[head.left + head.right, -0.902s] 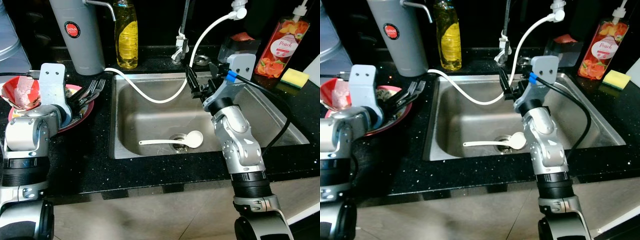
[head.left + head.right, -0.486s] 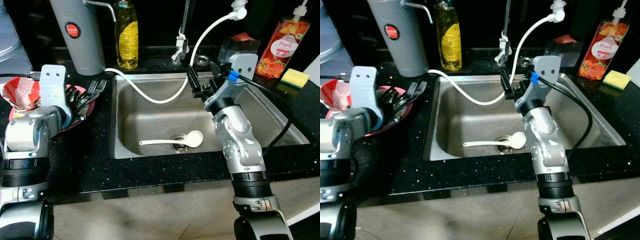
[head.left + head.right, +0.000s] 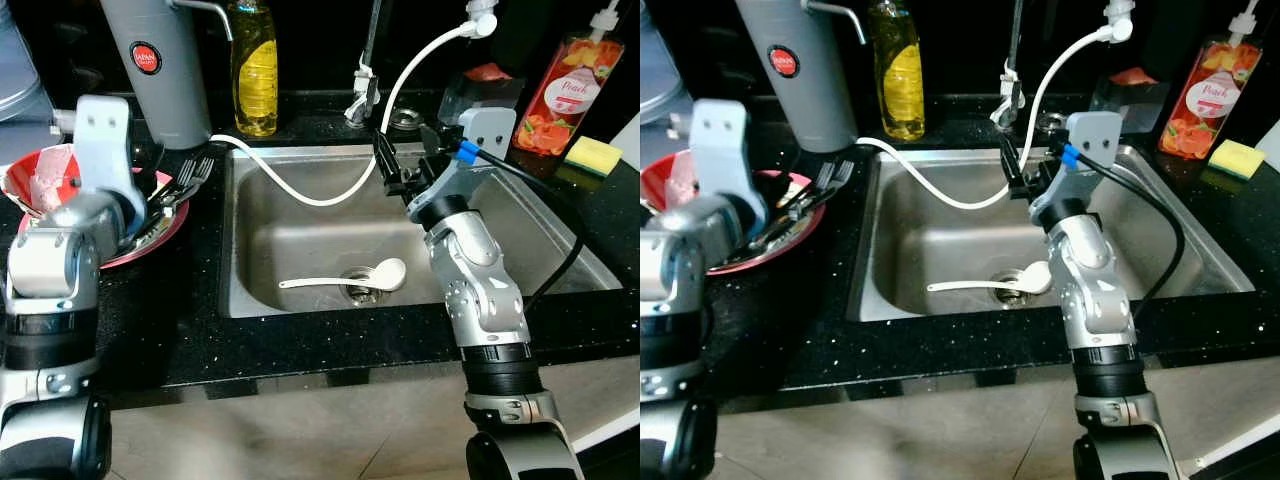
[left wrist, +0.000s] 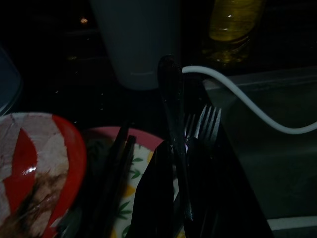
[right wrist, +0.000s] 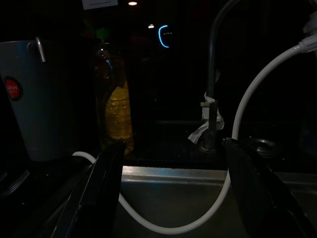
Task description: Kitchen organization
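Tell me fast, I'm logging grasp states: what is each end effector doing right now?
Left end effector: closed on a dark utensil handle above the plate.
Right end effector: open, holding nothing, over the sink.

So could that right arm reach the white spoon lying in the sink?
Probably yes. The right gripper hangs open over the sink's back rim, and the white spoon lies uncovered by the drain. A white hose droops nearby but not over it.
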You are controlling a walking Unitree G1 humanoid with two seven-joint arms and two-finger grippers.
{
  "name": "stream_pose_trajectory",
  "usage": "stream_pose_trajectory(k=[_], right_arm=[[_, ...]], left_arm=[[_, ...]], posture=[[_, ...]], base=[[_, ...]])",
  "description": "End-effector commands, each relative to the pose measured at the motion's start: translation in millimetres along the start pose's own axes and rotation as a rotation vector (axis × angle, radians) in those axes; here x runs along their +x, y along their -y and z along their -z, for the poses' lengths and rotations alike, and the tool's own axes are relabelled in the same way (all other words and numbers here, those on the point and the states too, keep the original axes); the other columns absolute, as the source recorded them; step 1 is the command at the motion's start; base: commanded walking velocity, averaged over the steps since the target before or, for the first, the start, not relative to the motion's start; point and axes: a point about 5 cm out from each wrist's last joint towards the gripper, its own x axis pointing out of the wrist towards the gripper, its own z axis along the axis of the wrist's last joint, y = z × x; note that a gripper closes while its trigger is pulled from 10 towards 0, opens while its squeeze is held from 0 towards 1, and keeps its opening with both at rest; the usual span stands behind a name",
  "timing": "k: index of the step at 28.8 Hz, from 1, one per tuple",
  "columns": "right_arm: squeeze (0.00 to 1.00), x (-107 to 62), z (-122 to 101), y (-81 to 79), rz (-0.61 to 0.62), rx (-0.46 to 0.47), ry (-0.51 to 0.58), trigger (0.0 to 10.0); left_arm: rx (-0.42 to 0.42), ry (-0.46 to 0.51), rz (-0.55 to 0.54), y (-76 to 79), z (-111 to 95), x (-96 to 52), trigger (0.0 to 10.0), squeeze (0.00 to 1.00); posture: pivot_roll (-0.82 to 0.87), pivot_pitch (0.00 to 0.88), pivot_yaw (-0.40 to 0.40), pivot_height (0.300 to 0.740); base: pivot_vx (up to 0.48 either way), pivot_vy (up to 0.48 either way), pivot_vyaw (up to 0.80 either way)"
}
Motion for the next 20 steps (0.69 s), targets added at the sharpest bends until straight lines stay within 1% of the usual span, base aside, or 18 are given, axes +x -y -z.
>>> stream_pose_trajectory(k=[1, 3, 4, 5, 6, 7, 8, 9, 10, 11, 12, 13, 14, 15, 18, 20], right_arm=[[0.00, 0.2, -3, 1.1, 0.003, 0.005, 0.013, 10.0], [0.00, 0.3, -3, 1.4, 0.003, 0.006, 0.013, 10.0], [0.00, 0.6, -3, 1.6, 0.003, 0.010, 0.013, 10.0], [0.00, 0.6, -3, 1.6, 0.003, 0.010, 0.013, 10.0], [0.00, 0.8, -3, 1.1, 0.001, 0.012, 0.013, 10.0], [0.00, 1.5, -4, -1.4, -0.011, 0.043, 0.018, 10.0], [0.00, 1.5, -4, -1.4, -0.011, 0.043, 0.018, 10.0], [0.00, 1.9, -4, -2.9, -0.018, 0.066, 0.020, 10.0], [0.00, 1.3, -7, -9.3, -0.072, 0.159, 0.022, 10.0], [0.00, 1.3, -7, -9.3, -0.072, 0.159, 0.022, 10.0], [0.00, -4.8, -17, -27.5, -0.239, 0.340, 0.038, 10.0], [0.00, -8.2, -21, -34.0, -0.301, 0.424, 0.042, 10.0], [0.00, -10.1, -23, -37.0, -0.331, 0.467, 0.044, 10.0], [0.00, -10.1, -23, -37.0, -0.331, 0.467, 0.044, 10.0], [0.00, -12.4, -29, -40.6, -0.358, 0.714, 0.068, 10.0], [0.00, -12.2, -33, -39.3, -0.355, 0.853, 0.096, 10.0]], left_arm=[[0.014, 0.022, 0.018, 4.4, -3, -1.4, 10.0, 0.00], [0.013, 0.035, 0.030, 7.4, -5, -1.8, 10.0, 0.00], [0.015, 0.060, 0.081, 17.0, -10, -2.8, 10.0, 0.00], [0.015, 0.060, 0.081, 17.0, -10, -2.8, 10.0, 0.00], [0.016, 0.078, 0.129, 24.8, -12, -4.0, 10.0, 0.00], [0.004, 0.114, 0.222, 38.4, -16, -7.0, 10.0, 0.00], [0.004, 0.114, 0.222, 38.4, -16, -7.0, 10.0, 0.00], [-0.006, 0.131, 0.262, 43.7, -18, -8.6, 10.0, 0.00], [0.003, 0.184, 0.334, 53.9, -23, -13.2, 10.0, 0.00], [0.003, 0.184, 0.334, 53.9, -23, -13.2, 10.0, 0.00], [0.031, 0.310, 0.509, 76.4, -35, -29.1, 10.0, 0.00], [0.054, 0.361, 0.580, 85.0, -39, -36.7, 10.0, 0.00], [0.068, 0.387, 0.617, 89.2, -40, -40.8, 10.0, 0.00], [0.068, 0.387, 0.617, 89.2, -40, -40.8, 10.0, 0.00], [0.143, 0.518, 0.702, 100.6, -47, -54.9, 10.0, 0.00], [0.170, 0.551, 0.744, 105.5, -49, -60.2, 10.0, 0.00]], posture=[[0.23, 0.000, -0.009, 0.740], [0.23, 0.000, -0.014, 0.740], [0.23, 0.000, -0.014, 0.740], [0.23, 0.000, -0.014, 0.740], [0.23, 0.000, -0.014, 0.740], [0.23, 0.000, -0.014, 0.740], [0.23, 0.000, -0.014, 0.740], [0.23, 0.000, -0.014, 0.740], [0.23, 0.000, -0.016, 0.740], [0.23, 0.000, -0.016, 0.740], [0.22, 0.000, -0.016, 0.740], [0.22, 0.000, -0.018, 0.740], [0.22, 0.000, -0.018, 0.740], [0.22, 0.000, -0.018, 0.740], [0.22, 0.000, -0.018, 0.740], [0.22, 0.000, -0.023, 0.740]], base=[[0.000, 0.000, 0.00], [0.000, 0.000, 0.00], [0.000, 0.000, 0.00], [0.000, 0.000, 0.00], [0.000, 0.000, 0.00], [0.000, 0.000, 0.00], [0.000, 0.000, 0.00], [0.000, 0.000, 0.00], [0.000, 0.000, 0.00], [0.000, 0.000, 0.00], [0.000, 0.000, 0.00], [0.000, 0.000, 0.00], [0.000, 0.000, 0.00], [0.000, 0.000, 0.00], [0.000, 0.000, 0.00], [0.000, 0.000, 0.00]])
